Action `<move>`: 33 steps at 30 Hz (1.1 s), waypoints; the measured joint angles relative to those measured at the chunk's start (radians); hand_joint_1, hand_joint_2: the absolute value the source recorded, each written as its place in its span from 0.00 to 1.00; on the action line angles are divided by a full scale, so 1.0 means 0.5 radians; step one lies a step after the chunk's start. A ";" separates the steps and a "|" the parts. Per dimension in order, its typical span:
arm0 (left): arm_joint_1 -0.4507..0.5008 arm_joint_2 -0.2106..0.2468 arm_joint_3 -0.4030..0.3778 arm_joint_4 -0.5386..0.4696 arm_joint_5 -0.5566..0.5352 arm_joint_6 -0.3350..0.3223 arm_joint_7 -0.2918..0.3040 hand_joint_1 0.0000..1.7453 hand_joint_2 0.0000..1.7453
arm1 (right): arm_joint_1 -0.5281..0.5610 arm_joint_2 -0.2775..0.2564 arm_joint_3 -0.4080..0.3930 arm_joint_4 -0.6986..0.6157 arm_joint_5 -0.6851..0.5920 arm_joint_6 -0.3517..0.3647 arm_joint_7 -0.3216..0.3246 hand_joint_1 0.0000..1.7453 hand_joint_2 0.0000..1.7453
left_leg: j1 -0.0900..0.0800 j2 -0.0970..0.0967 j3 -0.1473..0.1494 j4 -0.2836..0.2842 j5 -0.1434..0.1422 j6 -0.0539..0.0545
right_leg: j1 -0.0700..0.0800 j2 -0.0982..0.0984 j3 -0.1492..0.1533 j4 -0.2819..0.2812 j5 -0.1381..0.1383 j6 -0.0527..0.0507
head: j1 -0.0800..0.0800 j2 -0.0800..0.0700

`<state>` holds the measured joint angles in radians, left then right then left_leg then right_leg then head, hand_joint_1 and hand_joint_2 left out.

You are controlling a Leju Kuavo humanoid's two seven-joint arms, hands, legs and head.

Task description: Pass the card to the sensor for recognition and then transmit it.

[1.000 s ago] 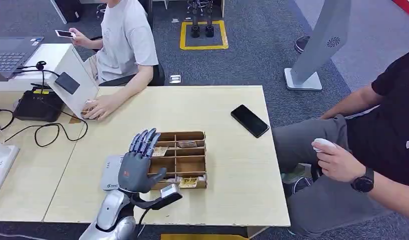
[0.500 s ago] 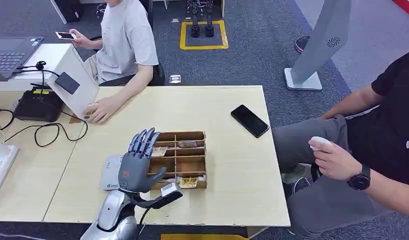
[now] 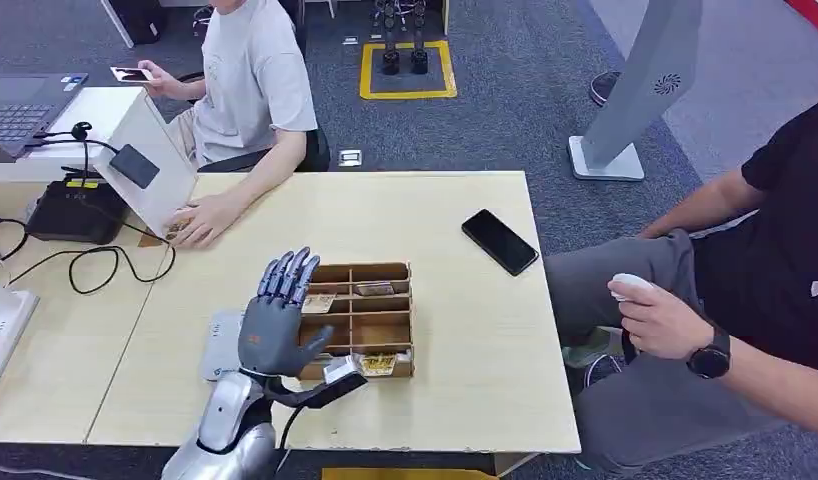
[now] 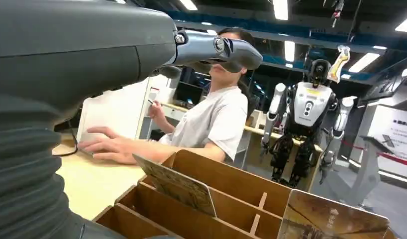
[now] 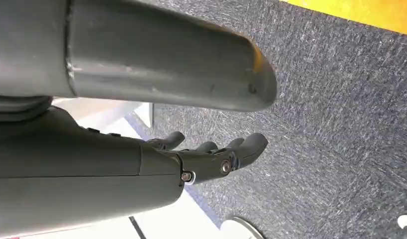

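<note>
At the pale bench, the robot's left hand hovers empty, fingers spread, beside the wooden divider box whose compartments hold the cards; its right hand hangs loose above carpet

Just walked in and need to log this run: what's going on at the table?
The left robot hand hovers open, fingers spread, at the left edge of the wooden card box, holding nothing. Cards stand in its compartments. The right robot hand hangs over the carpet. One person's hand rests on the table beyond the box; another sits to the right, near a black phone.
</note>
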<state>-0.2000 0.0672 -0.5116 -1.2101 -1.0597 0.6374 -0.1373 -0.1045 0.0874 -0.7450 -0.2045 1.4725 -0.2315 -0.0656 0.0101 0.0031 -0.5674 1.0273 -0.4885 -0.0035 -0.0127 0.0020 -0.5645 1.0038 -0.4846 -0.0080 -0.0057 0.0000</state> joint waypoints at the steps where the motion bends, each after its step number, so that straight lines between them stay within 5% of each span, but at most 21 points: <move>1: -0.002 -0.002 0.000 0.005 0.000 0.000 0.000 0.00 1.00 | 0.000 0.000 0.001 0.000 0.000 0.000 -0.003 0.00 0.00 | 0.000 0.000 0.000 0.000 0.000 0.000 | 0.000 0.000 0.000 0.000 0.000 0.000 | 0.000 0.000; 15: -0.052 -0.010 0.000 0.092 -0.050 0.029 0.029 0.00 1.00 | 0.000 0.001 0.026 0.000 0.000 0.002 -0.002 0.00 0.00 | 0.000 0.000 0.000 0.000 0.000 0.000 | 0.000 0.000 0.000 0.000 0.000 0.000 | 0.000 0.001; 18: -0.053 -0.011 0.000 0.105 -0.056 0.029 0.033 0.12 1.00 | 0.000 0.001 0.027 0.000 -0.001 0.004 -0.002 0.00 0.00 | 0.000 0.000 0.000 0.000 0.000 0.000 | 0.000 0.000 0.000 0.000 0.000 0.000 | 0.000 0.000; 19: -0.054 -0.010 0.001 0.108 -0.056 0.029 0.033 1.00 1.00 | -0.001 0.000 0.027 0.000 -0.002 0.007 -0.002 0.00 0.00 | 0.000 0.000 0.000 0.000 0.000 0.000 | 0.000 0.000 0.000 0.000 0.000 0.000 | 0.000 0.000; 33: -0.067 -0.010 0.001 0.187 -0.085 0.004 0.073 1.00 1.00 | -0.019 0.008 0.028 0.000 -0.024 -0.001 -0.053 0.00 0.00 | 0.000 0.000 0.000 0.000 0.000 0.000 | 0.000 0.000 0.000 0.000 0.000 0.000 | 0.000 0.000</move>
<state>-0.2337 0.0622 -0.5112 -1.1166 -1.1025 0.6394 -0.1007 -0.1142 0.0916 -0.7309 -0.2045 1.4607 -0.2319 -0.0919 0.0101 0.0030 -0.5673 1.0272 -0.4884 -0.0035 -0.0127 0.0019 -0.5644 1.0039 -0.4845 -0.0080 -0.0057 0.0000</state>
